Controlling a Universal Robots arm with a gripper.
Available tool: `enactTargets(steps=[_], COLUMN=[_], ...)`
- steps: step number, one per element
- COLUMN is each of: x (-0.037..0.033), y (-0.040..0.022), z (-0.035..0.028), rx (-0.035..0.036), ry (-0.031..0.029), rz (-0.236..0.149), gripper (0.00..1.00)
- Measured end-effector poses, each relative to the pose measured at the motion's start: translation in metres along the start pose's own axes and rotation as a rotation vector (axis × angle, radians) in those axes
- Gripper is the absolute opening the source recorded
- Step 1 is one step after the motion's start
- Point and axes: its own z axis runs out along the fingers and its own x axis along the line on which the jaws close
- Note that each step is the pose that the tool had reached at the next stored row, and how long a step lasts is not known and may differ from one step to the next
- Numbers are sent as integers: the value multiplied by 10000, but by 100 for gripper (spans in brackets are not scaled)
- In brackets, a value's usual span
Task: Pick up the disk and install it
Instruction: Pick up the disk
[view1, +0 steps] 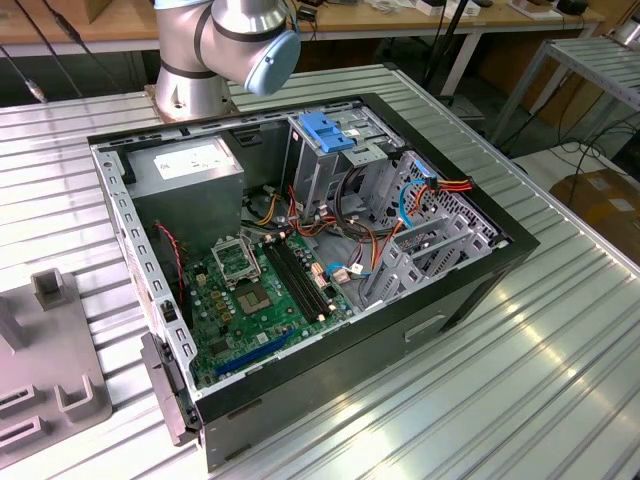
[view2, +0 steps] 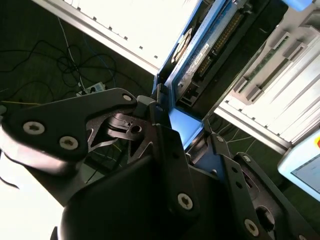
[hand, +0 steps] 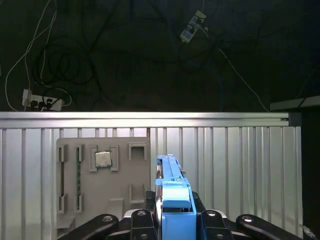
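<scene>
My gripper is shut on the disk. In the first wrist view the disk's light-blue carrier rail stands edge-on between the black fingers, above the ribbed metal table. In the second wrist view the disk runs out from the gripper, showing its blue frame and a connector edge. In the exterior view the open computer case lies on the table, with a tall metal drive cage topped by a blue latch at its far side. The arm's base and elbow rise behind the case.
A grey fixture plate with slots holds a small square chip beside the disk, near the table's edge; the same plate lies at the exterior view's left. Cables and a power strip lie on the floor. Coloured cables cross the case interior.
</scene>
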Motion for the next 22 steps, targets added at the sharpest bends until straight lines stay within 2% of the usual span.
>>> enactTargets(steps=[7, 22], x=[-24, -67], y=[6, 17], z=[-182, -511], rx=[-21, -77], ry=[-42, -105], rz=[1, 7], gripper=[37, 37])
